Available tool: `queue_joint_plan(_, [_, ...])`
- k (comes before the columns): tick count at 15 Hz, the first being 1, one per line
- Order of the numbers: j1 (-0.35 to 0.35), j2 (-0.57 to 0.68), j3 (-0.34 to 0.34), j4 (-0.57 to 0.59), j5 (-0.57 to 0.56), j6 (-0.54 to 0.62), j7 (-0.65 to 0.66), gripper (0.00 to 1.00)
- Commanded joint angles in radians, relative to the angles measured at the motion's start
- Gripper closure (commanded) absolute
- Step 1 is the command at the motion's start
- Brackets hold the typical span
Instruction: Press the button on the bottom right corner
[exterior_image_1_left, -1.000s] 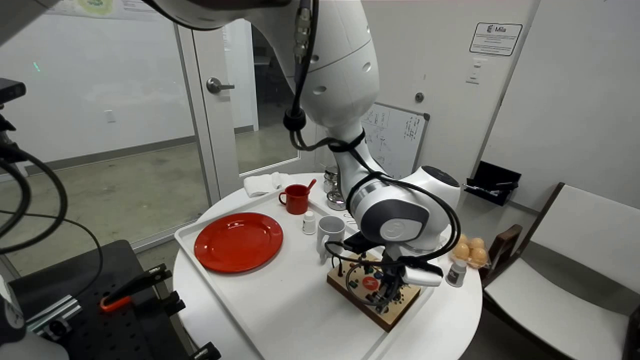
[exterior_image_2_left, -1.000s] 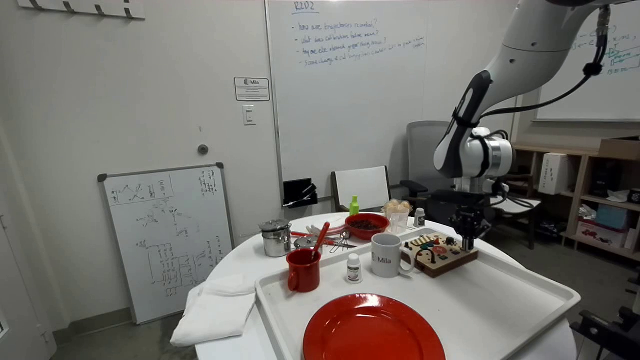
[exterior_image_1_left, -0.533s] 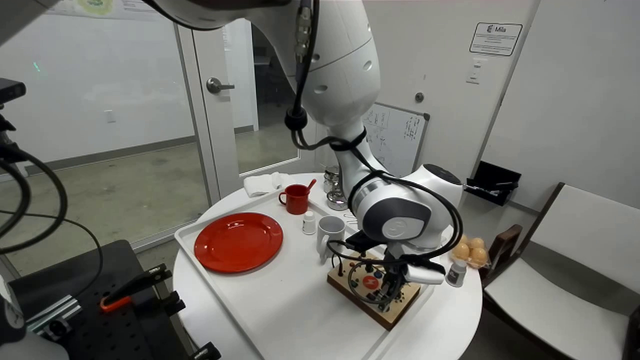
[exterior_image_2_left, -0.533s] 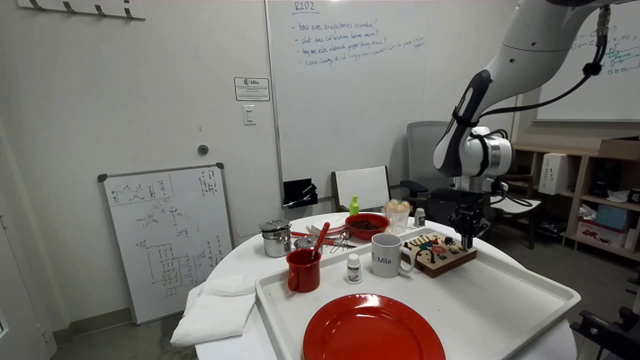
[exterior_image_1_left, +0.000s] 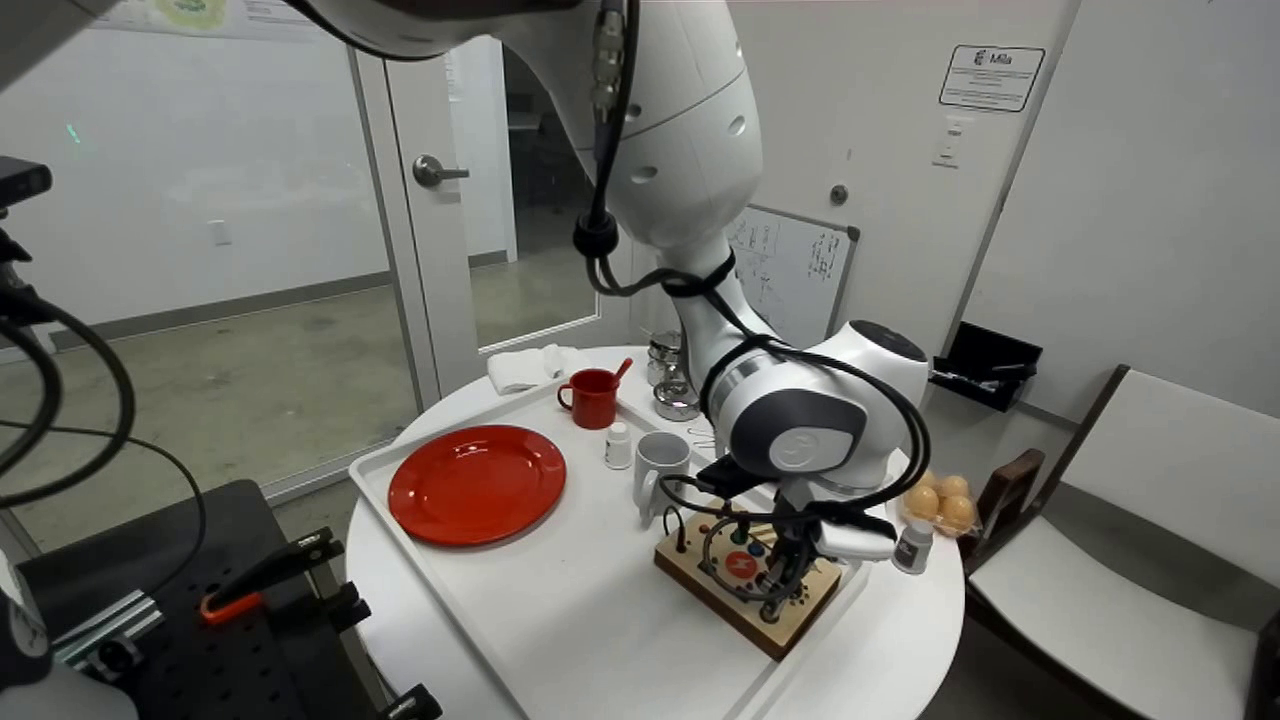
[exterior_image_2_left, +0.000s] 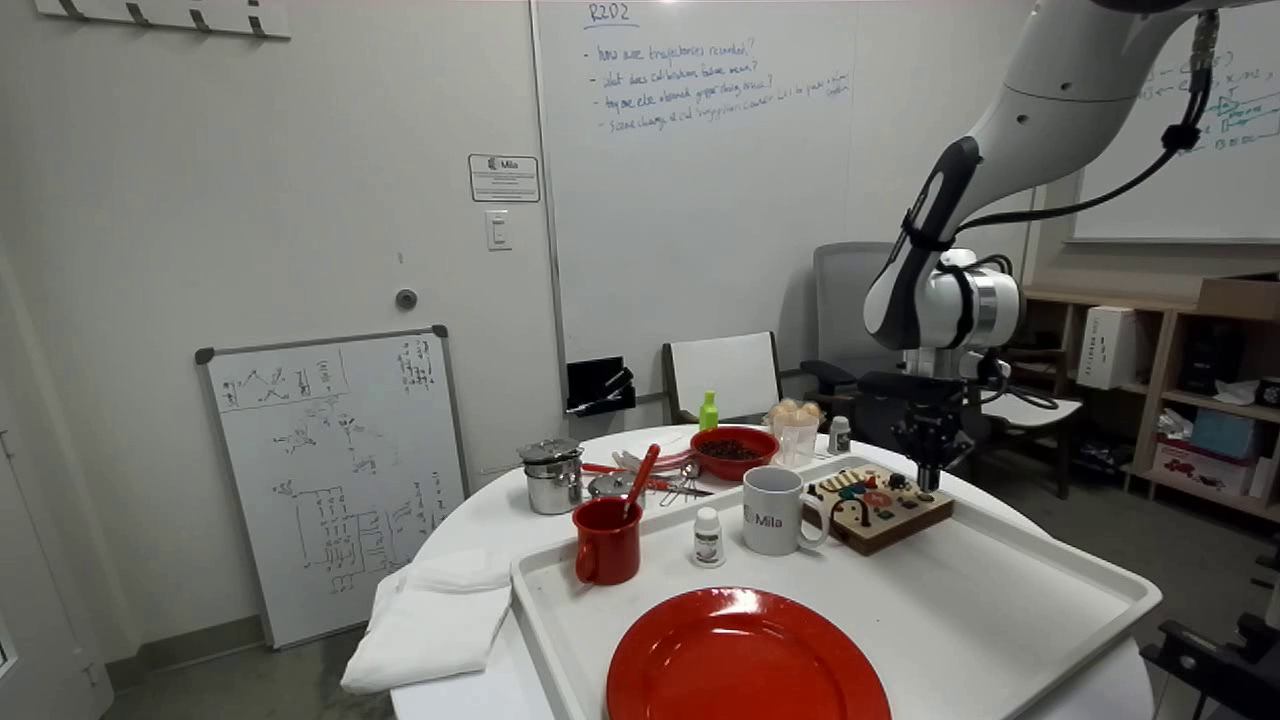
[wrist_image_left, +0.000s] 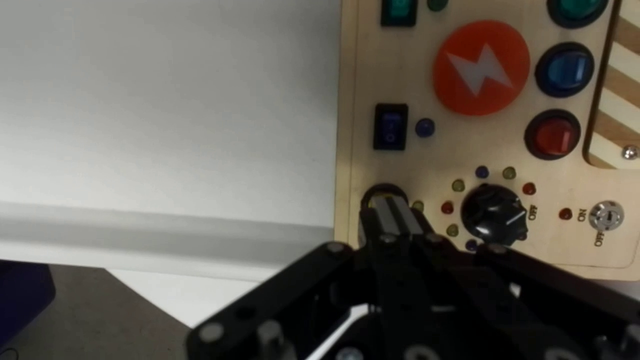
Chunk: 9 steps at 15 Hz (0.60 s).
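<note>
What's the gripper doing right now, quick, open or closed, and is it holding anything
Gripper: closed, holding nothing, partly hiding the black-rimmed corner button in the wrist view.

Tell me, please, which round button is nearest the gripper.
The yellow corner button, partly hidden by the gripper; the red button, blue button and green button are farther.

One button board (exterior_image_2_left: 885, 515), two mugs (exterior_image_2_left: 612, 548), one tray (exterior_image_2_left: 985, 600)
</note>
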Motion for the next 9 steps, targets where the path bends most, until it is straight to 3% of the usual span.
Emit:
queue_joint_plan(1, [0.000, 0.001, 0.000, 0.010, 0.025, -0.007, -0.021, 0.96])
queue_joint_plan(9, [0.004, 0.016, -0.002, 0.023, 0.022, -0.020, -0.015, 0.96])
